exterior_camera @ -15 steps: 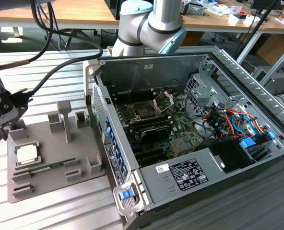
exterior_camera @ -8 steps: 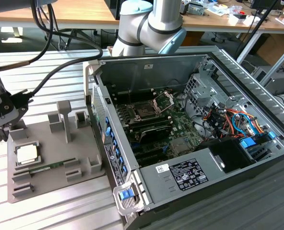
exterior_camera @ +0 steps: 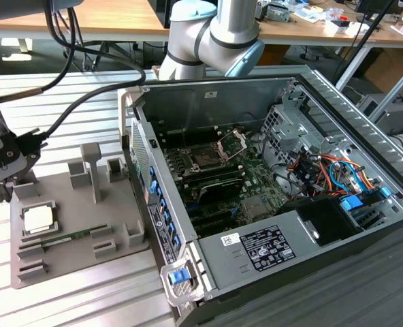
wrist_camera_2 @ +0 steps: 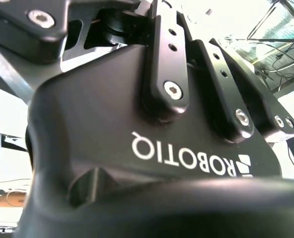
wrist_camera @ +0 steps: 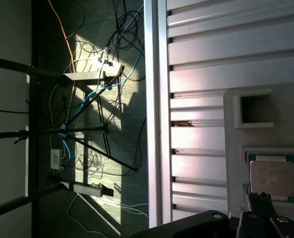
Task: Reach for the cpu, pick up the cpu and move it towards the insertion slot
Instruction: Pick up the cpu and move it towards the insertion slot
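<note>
Claw [exterior_camera: 2, 185] hangs at the exterior view's left edge, above a corner of the grey plastic tray [exterior_camera: 123, 204], and it is closed. It holds nothing that shows. The cpu [exterior_camera: 38, 219] lies flat in a square recess of the tray, just beside the claw and apart from it. In the first wrist view the cpu [wrist_camera: 272, 178] sits just past the claw's dark tip. A green memory stick [exterior_camera: 60, 239] lies in the tray beside the cpu.

The tray rests on a counter [exterior_camera: 79, 300] of ribbed, pale metal slats. An open computer case [exterior_camera: 324, 272] lies on the same counter toward the exterior view's right. Inside it, on the green motherboard [exterior_camera: 256, 194], the insertion slot [exterior_camera: 203, 158] shows a dark centre, with its load plate [exterior_camera: 232, 143] raised. The arm [exterior_camera: 215, 30] stands behind the case. Beyond are wooden desks [exterior_camera: 106, 17] strewn with small items.

The case's side wall [exterior_camera: 139, 146] stands between tray and slot, and one upright post rises from the tray near it. Above the motherboard the case is open. In the first wrist view the counter's edge [wrist_camera: 154, 99] runs straight, and past it lies a dark floor [wrist_camera: 18, 99] with tangled cables [wrist_camera: 100, 89].
</note>
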Available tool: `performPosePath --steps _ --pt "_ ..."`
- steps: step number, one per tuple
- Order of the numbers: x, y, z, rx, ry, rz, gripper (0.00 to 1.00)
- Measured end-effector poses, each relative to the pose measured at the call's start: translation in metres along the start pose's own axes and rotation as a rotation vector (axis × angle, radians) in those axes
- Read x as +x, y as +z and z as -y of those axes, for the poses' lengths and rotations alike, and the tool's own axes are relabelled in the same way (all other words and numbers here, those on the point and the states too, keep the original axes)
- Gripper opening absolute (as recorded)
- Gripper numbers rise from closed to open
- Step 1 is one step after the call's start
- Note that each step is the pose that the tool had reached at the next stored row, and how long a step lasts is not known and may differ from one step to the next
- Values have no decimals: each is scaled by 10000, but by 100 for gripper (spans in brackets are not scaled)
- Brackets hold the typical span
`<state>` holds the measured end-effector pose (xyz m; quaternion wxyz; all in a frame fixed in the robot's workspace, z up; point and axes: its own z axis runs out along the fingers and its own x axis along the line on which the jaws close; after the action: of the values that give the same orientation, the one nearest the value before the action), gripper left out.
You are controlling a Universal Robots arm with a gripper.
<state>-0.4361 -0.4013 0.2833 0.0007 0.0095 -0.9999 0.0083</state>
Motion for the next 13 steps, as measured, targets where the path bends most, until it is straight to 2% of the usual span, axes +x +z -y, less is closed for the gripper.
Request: performPosePath --steps 13 --pt "0 51 -1 119 0 -3 11"
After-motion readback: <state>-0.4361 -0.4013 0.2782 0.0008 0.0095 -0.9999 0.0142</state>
